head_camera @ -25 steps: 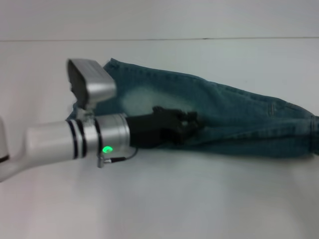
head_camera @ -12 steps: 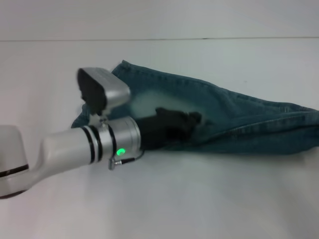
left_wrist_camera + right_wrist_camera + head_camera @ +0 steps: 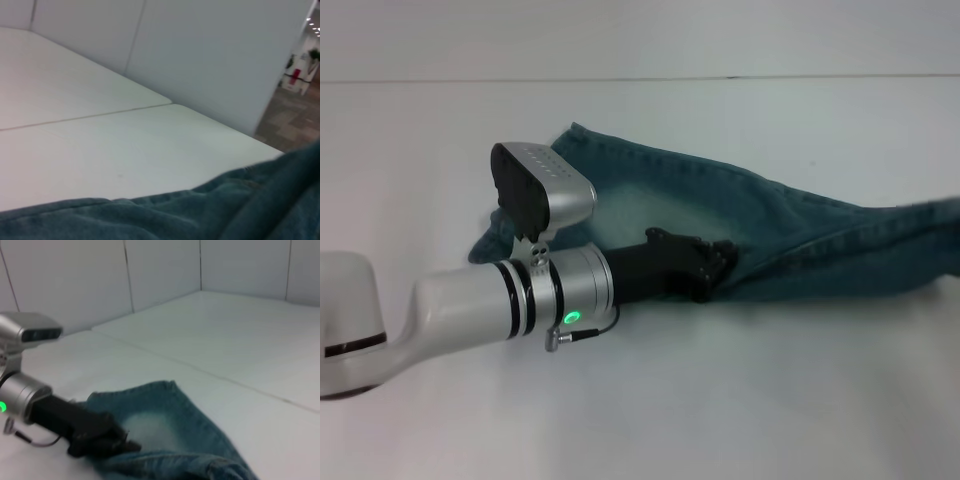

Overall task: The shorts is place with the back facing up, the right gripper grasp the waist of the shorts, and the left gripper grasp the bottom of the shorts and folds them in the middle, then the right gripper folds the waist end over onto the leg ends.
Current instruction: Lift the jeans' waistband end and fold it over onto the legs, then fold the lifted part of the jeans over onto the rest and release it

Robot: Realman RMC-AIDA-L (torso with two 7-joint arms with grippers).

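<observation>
Left pincer [image 3: 718, 268] clamped on shorts [image 3: 790, 235] fold, cloth mostly on white table [image 3: 720, 400]; no writing legible.

The shorts [image 3: 790, 240] are blue-green washed denim with a pale faded patch, lying on the white table as a long, bunched band running toward the robot's right. The left gripper [image 3: 720, 268] is clamped on their near edge.
</observation>
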